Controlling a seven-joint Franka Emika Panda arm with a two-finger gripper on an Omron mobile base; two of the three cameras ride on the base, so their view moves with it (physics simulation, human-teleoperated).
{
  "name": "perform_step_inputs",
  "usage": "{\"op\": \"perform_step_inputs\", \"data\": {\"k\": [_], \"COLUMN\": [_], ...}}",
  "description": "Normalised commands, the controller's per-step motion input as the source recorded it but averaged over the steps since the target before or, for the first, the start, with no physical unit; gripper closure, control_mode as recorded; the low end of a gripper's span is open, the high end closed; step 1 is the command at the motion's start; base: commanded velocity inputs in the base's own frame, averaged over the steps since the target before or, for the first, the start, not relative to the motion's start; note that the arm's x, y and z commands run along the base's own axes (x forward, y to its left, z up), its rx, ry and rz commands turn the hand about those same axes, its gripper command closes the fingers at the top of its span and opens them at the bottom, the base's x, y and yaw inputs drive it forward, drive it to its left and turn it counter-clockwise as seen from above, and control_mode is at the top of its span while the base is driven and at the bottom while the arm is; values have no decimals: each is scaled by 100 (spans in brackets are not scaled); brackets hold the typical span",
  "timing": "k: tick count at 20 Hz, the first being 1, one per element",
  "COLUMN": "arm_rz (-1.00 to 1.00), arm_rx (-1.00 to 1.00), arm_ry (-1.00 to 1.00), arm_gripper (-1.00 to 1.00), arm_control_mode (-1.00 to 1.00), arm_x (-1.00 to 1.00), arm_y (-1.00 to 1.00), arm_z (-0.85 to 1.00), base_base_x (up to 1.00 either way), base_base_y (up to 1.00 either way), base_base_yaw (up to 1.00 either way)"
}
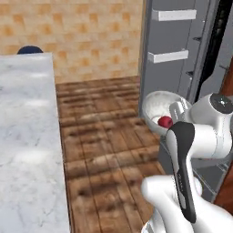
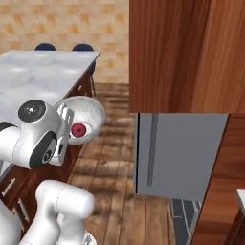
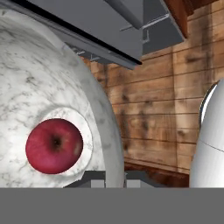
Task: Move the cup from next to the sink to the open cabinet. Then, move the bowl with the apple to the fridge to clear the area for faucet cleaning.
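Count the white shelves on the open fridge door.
2: upper white door shelf near the top of the left base view, lower white door shelf beneath it. Others may sit hidden behind the arm.

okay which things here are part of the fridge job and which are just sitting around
Part of the job:
- bowl, held up off the floor at the gripper
- apple, resting in the bowl's middle
- fridge, door open, white door shelves facing the bowl

Just sitting around:
- marble counter
- blue chairs behind the counter
- wooden cabinet above the fridge door
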Motion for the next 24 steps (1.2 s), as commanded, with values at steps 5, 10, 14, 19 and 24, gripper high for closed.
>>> {"op": "perform_step_inputs", "data": {"k": [5, 10, 14, 19, 24], "arm_rz": [0, 0, 0, 0, 0], "arm_rx": [0, 0, 0, 0, 0], "arm_ry": [0, 0, 0, 0, 0], "arm_gripper": [100, 100, 100, 100, 100], "arm_control_mode": [100, 100, 100, 100, 100], "arm_x": [0, 0, 0, 0, 0], "arm_y": [0, 0, 0, 0, 0], "arm_z": [0, 0, 0, 0, 0], "base_base_x": [100, 100, 100, 93, 17], "base_base_y": [21, 50, 60, 20, 16], "base_base_yaw": [-8, -7, -4, -41, -71]}}
